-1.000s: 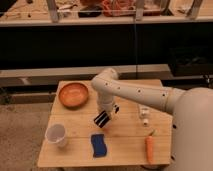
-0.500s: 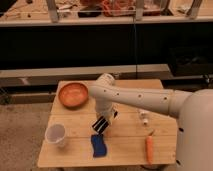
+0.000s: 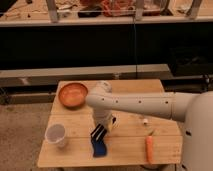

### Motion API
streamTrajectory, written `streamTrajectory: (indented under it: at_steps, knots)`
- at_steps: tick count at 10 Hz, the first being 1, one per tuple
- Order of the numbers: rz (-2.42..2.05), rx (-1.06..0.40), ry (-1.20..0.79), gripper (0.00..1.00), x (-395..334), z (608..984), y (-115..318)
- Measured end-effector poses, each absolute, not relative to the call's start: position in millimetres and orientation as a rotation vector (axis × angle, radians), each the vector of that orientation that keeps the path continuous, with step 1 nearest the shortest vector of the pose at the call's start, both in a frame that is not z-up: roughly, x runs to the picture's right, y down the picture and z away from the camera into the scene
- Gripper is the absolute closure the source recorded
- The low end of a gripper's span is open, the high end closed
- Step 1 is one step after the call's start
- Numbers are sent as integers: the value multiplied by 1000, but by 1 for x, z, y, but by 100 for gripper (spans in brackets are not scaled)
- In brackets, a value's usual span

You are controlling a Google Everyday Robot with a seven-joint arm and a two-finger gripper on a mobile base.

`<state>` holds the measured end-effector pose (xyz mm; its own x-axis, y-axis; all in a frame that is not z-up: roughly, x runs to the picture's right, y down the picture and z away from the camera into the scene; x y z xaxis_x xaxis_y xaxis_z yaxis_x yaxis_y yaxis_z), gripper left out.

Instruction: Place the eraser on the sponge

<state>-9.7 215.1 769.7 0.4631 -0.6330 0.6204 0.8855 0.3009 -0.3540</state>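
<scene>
The eraser [image 3: 98,133], a small black block with thin white stripes, hangs tilted just above the sponge [image 3: 100,148], a flat bright blue pad near the table's front edge. My gripper [image 3: 101,127] is shut on the eraser, reaching down from the white arm [image 3: 135,104] that crosses the table from the right. The eraser's lower end overlaps the sponge's top edge in this view; whether they touch I cannot tell.
An orange bowl [image 3: 73,94] sits at the wooden table's [image 3: 75,150] back left. A white cup [image 3: 56,135] stands front left. An orange carrot [image 3: 149,148] lies front right, with a small white tube [image 3: 144,121] behind it. Dark shelving runs behind the table.
The gripper has carried the eraser toward the table's front, from mid-table to just over the sponge. The arm has moved with it.
</scene>
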Motion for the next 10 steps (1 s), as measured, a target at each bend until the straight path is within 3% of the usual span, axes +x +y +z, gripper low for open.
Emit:
streamTrajectory:
  at_steps: [10]
  knots:
    - [-1052,-728,-401,96,-9,772,228]
